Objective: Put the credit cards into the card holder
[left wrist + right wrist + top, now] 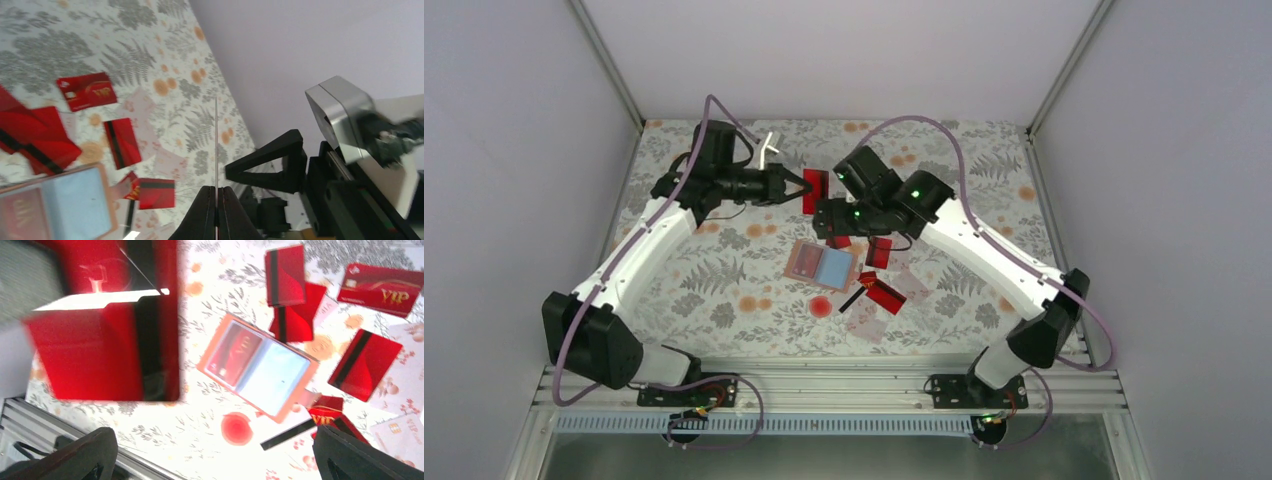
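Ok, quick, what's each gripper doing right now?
Left gripper: shut on a red card, held up off the table.
Right gripper: open, holding nothing.

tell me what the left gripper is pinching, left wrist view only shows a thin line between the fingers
Observer: A red card with a black stripe, in the left gripper; the right wrist camera sees its face.
Operator: and the other one, open?
Observer: Yes, the right gripper has its fingers wide apart, nothing between them.
Operator: where does it go, seen from above
Observer: The card holder lies open, on the robot's side of both grippers.
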`<act>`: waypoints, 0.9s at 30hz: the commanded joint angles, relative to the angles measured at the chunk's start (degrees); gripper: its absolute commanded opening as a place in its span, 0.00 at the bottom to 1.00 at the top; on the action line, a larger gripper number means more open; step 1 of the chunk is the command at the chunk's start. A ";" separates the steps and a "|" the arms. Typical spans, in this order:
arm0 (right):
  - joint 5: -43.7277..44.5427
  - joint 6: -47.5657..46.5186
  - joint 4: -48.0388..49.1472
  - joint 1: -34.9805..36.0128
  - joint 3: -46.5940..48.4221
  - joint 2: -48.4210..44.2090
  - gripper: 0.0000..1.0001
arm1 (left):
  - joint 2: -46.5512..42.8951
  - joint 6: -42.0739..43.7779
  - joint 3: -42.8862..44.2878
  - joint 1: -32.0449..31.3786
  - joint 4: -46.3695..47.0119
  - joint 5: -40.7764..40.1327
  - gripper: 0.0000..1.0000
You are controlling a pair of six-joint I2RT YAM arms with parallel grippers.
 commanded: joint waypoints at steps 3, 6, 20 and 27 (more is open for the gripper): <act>-10.15 -3.99 10.57 -6.45 -15.86 -8.32 0.99 | 4.24 14.56 0.10 1.75 -9.49 -5.80 0.02; -13.27 -4.43 14.92 -8.57 -22.96 -10.36 0.99 | 6.01 17.99 -3.18 1.84 -7.64 -5.52 0.03; -25.22 -9.86 28.40 -13.99 -34.14 -4.32 0.68 | 19.30 23.90 -7.69 1.85 -2.95 -7.88 0.02; -30.64 -10.61 35.03 -14.97 -36.79 0.84 0.62 | 22.80 25.85 -8.49 1.88 -2.21 -6.65 0.02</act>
